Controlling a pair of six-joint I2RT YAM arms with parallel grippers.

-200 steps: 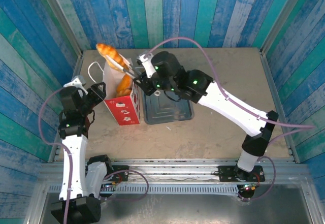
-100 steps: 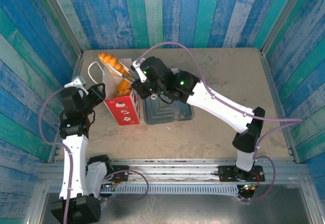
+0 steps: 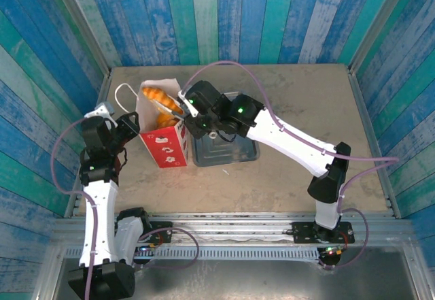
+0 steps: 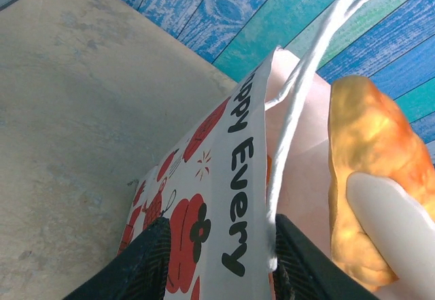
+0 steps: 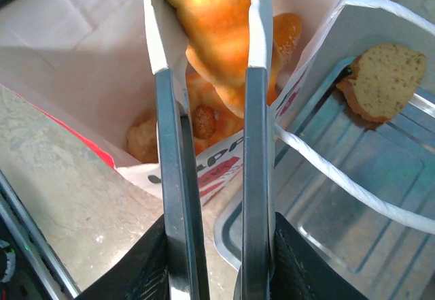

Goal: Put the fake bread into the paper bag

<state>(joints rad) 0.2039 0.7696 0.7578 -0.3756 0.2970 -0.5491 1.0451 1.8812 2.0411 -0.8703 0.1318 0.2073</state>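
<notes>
The paper bag (image 3: 165, 140), white above and red with fruit prints below, stands upright at the left of the table. My left gripper (image 3: 136, 124) is shut on its left wall, which sits between the jaws in the left wrist view (image 4: 234, 198). My right gripper (image 3: 171, 104) is shut on a long golden-brown roll (image 3: 153, 95) of fake bread, holding it in the bag's open mouth. The roll (image 5: 207, 21) sits between the pale fingertips above several orange pastries (image 5: 204, 120) lying inside the bag. A brown slice (image 5: 384, 79) lies on the tray.
The grey metal tray (image 3: 234, 152) lies just right of the bag, under my right arm. A white cord handle (image 5: 340, 177) hangs across the tray side of the bag. Blue and green plank walls enclose the table on three sides.
My right gripper has carried the roll down from above the bag's rear rim into its mouth. The left gripper's jaws have narrowed on the bag's wall.
</notes>
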